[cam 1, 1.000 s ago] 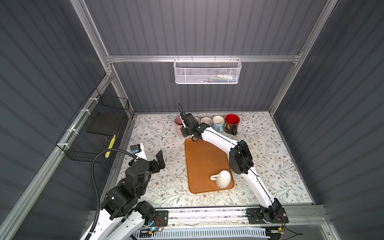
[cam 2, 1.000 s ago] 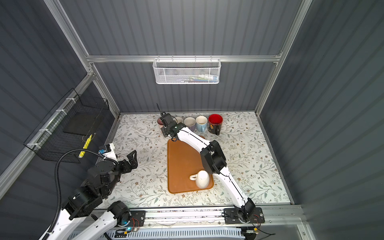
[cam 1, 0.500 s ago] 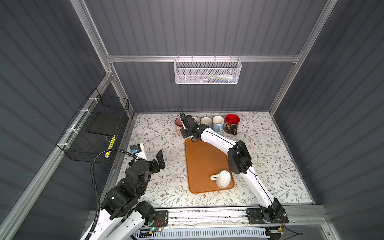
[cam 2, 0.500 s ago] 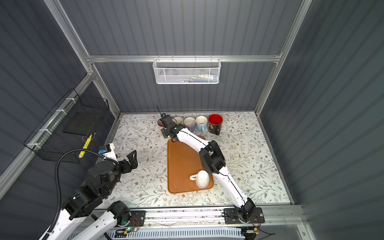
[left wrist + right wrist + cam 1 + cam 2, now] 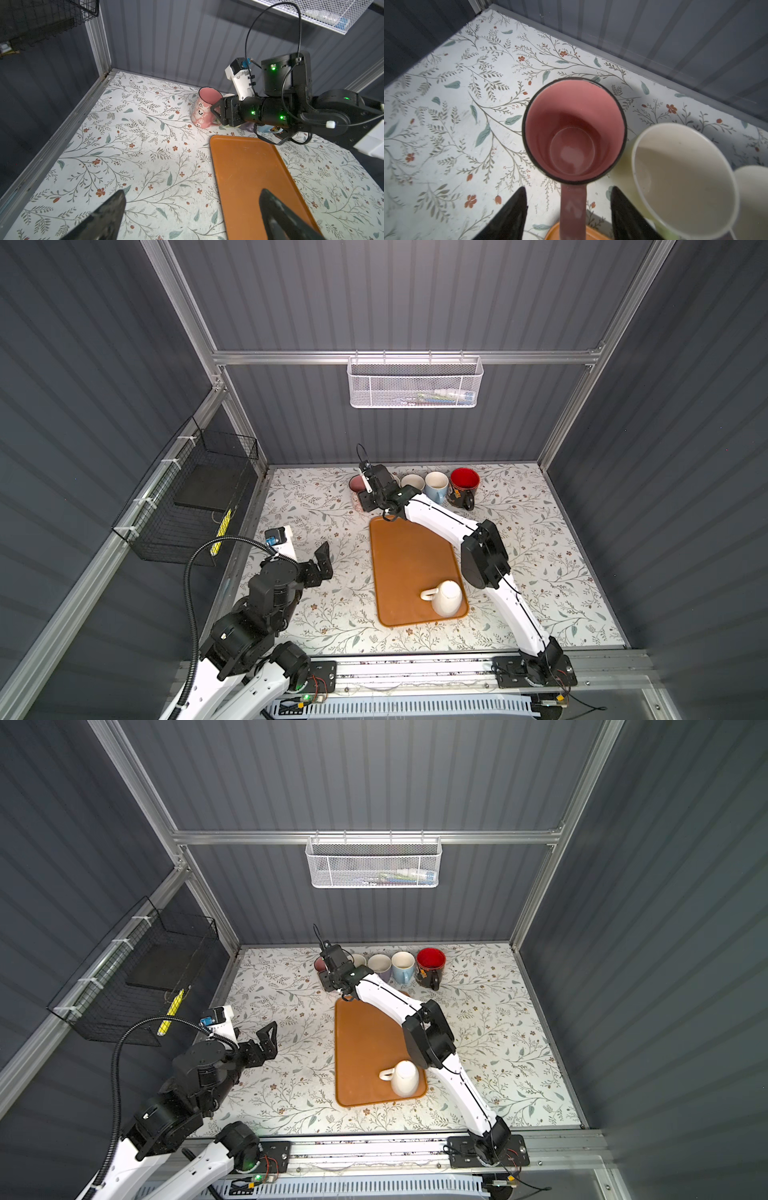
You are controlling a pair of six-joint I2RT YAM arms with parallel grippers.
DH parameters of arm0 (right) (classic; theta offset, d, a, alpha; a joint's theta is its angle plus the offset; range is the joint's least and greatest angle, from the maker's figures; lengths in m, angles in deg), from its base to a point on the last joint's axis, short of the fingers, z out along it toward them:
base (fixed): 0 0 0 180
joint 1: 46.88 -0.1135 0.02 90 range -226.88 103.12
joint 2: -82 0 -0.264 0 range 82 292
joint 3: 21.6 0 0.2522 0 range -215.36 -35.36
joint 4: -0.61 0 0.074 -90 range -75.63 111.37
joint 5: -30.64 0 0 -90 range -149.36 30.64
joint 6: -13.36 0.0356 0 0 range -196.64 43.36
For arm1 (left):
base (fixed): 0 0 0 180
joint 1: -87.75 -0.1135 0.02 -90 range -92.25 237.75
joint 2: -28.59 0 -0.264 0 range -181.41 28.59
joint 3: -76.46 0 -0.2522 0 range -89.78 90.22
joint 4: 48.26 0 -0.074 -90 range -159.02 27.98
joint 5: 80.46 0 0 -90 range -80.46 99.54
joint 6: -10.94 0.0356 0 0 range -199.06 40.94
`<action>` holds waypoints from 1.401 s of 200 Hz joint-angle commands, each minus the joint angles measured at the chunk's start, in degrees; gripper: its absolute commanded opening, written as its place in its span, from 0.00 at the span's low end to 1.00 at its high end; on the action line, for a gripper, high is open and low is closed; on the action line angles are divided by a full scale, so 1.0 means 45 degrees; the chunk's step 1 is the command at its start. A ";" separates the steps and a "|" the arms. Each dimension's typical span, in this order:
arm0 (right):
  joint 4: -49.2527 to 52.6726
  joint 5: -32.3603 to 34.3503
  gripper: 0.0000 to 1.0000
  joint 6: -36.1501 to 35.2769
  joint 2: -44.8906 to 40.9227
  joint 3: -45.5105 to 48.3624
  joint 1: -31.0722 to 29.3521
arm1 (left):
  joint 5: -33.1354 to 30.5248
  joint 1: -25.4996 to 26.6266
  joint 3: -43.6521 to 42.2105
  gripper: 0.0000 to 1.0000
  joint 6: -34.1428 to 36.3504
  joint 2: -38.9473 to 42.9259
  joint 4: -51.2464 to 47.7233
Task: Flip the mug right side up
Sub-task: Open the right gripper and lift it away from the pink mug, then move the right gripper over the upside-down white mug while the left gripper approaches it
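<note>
Spread of the right gripper [image 5: 568, 193] is the change since a second back: the arm has hardly shifted, but its jaws now stand well apart.

Pink mug [image 5: 574, 133] stands upright, mouth up, long axis vertical, at the left end of the mug row by the back wall [image 5: 395, 439]. Its handle [image 5: 573, 207] points straight back at the wrist, toward the orange tray [image 5: 399, 556]. It lies between the two fingers with a gap on each side, so nothing is held.

Judgement: mug looks righted and let go. The next move is a straight retreat along the handle line, with no sideways drift, or a finger hooks the handle.

Cream mug [image 5: 683, 176] sits just beside the pink one, close to one finger. Left gripper [image 5: 192, 193] hangs fully open and empty, well apart over the floral table cover [image 5: 540, 539]; the right arm is far nearer. White mug [image 5: 446, 597] rests on the tray's near corner; no open mouth shows from above.
</note>
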 commanded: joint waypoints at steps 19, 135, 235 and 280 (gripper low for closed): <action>-0.1271 -0.0505 0.73 -0.0052 -0.2496 0.1912 -0.0118 | 0.1508 -0.0071 0.1223 1.00 0.0807 -0.0956 -0.0640; -0.3055 -0.0193 0.85 0.0412 -1.1074 1.1484 0.0071 | 0.6172 -0.0069 0.2461 0.94 0.2249 -0.5992 -0.0964; 0.1012 -0.0250 0.65 0.2838 -1.8448 1.6994 0.0136 | 0.6408 0.1730 0.0996 0.87 0.1364 -0.9553 0.2165; 0.3435 -0.0396 0.25 0.3857 -2.0027 1.7650 0.0030 | 0.6341 0.2215 0.0970 0.69 0.0913 -1.1229 0.3588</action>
